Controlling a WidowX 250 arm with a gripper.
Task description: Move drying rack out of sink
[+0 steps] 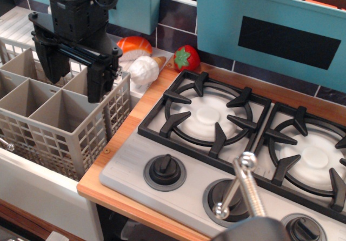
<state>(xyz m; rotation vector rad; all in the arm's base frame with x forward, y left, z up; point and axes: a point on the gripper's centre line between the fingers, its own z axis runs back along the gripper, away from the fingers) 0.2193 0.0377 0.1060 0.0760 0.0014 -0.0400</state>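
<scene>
The drying rack [59,127], a light-grey lattice basket with inner dividers, sits in the sink [38,189] at the left. Its right wall stands against the wooden counter edge. My black gripper [74,74] hangs over the rack's rear right part with its jaws spread wide. The left finger [51,62] reaches down by a rear compartment. The right finger [97,84] is at the rack's back right corner, near its rim. The fingers hold nothing that I can see. The faucet is out of view.
A grey stovetop [130,171] with two black burner grates and knobs fills the right. A toy sushi [135,45], a white toy [145,71] and a strawberry [185,58] lie behind the rack on the counter. Teal bins [270,30] hang above. A metal screw post [243,184] stands in the foreground.
</scene>
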